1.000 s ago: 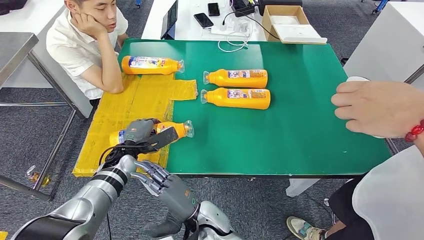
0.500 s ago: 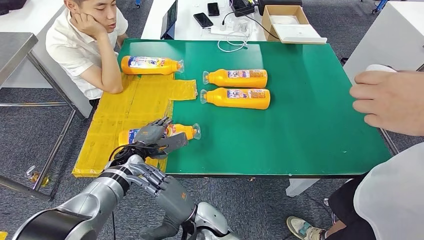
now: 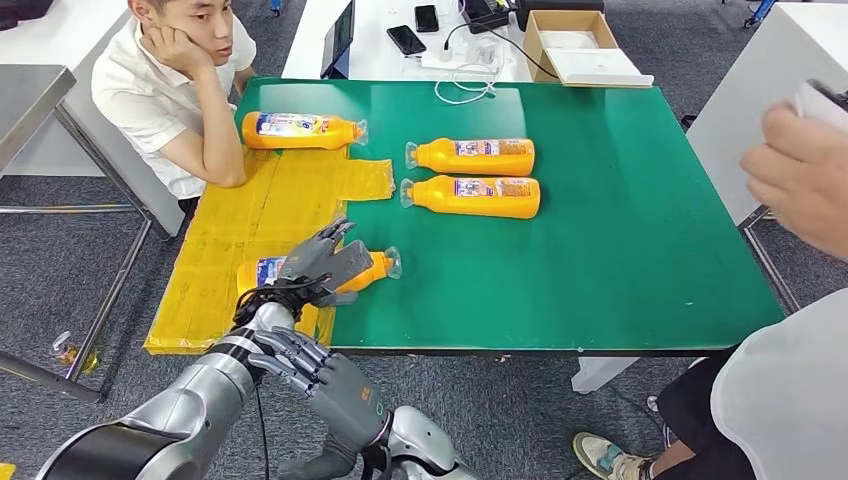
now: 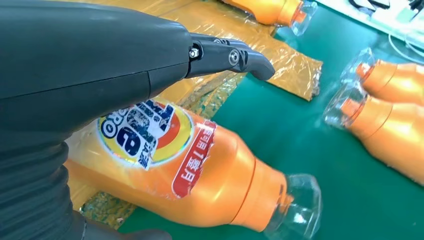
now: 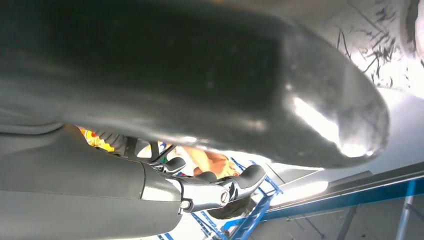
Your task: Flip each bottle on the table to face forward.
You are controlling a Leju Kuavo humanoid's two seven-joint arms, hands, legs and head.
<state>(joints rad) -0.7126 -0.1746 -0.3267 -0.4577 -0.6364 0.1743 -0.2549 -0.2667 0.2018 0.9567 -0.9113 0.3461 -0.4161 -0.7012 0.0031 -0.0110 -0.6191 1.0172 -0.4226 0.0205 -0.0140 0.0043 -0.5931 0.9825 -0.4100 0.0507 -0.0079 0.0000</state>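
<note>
I see the left hand point(image 3: 325, 262) in the lower left of the head view, lying over the nearest orange bottle point(image 3: 368, 266), fingers spread across its body rather than wrapped round it; I cannot tell whether it actually grips. That bottle lies on its side at the near left edge of the green table point(image 3: 600, 250), half on the yellow sheet point(image 3: 270, 200), its clear cap pointing right. In the left wrist view the bottle point(image 4: 210, 175) shows its printed label facing up, with the hand's dark finger point(image 4: 235, 57) stretched above it.

The right hand point(image 3: 300, 355) sits at the bottom of the head view, below the table edge, fingers apart and holding nothing.

Two more orange bottles point(image 3: 472, 156) point(image 3: 472, 196) lie side by side in the upper middle of the frame, caps to the left. A fourth bottle point(image 3: 300, 130) lies at the upper left, beside a seated person point(image 3: 165, 95). Another person's hand point(image 3: 800, 175) shows at the right edge.
</note>
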